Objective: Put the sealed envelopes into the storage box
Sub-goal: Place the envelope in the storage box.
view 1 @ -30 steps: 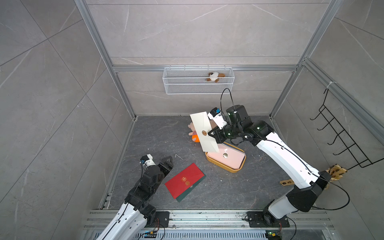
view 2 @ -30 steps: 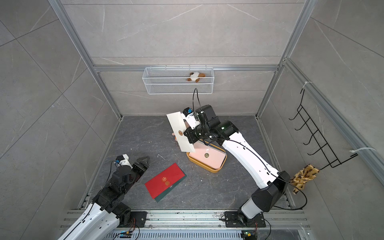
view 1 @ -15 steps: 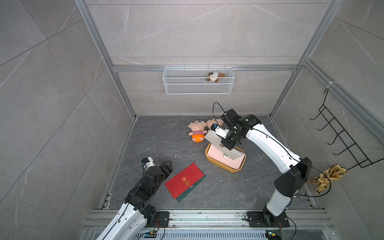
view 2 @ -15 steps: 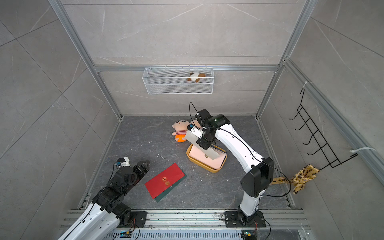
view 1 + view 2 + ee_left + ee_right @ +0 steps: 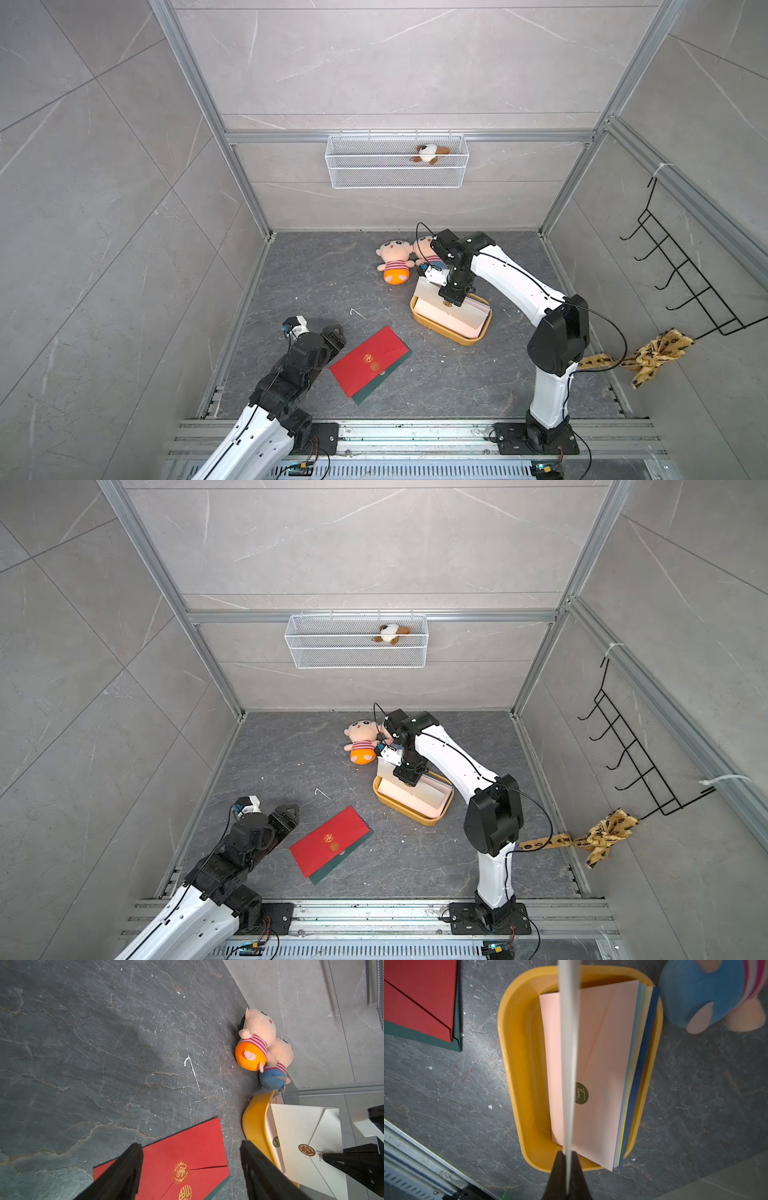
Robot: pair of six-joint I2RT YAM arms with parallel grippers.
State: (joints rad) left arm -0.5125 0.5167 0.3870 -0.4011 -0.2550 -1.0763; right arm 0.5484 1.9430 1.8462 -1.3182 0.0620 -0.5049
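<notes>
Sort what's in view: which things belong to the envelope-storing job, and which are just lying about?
Job: cream envelope held by the right gripper; mustard-yellow storage box; pink envelope topping its stack; red envelope lying on a green envelope.
Lying about: orange-trousered plush doll; blue-trousered plush doll; small plush toy in the white wire basket; yellow patterned cloth.

Two plush dolls (image 5: 392, 266), mesh basket (image 5: 374, 179)

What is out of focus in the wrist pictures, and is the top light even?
Right wrist view: the cream paper envelope, held edge-on in the shut right gripper, is a blurred strip; the pink paper envelope in the mustard-yellow plastic tray is sharp. Left wrist view: the open left gripper has soft black fingers. Both top views: even light.
</notes>
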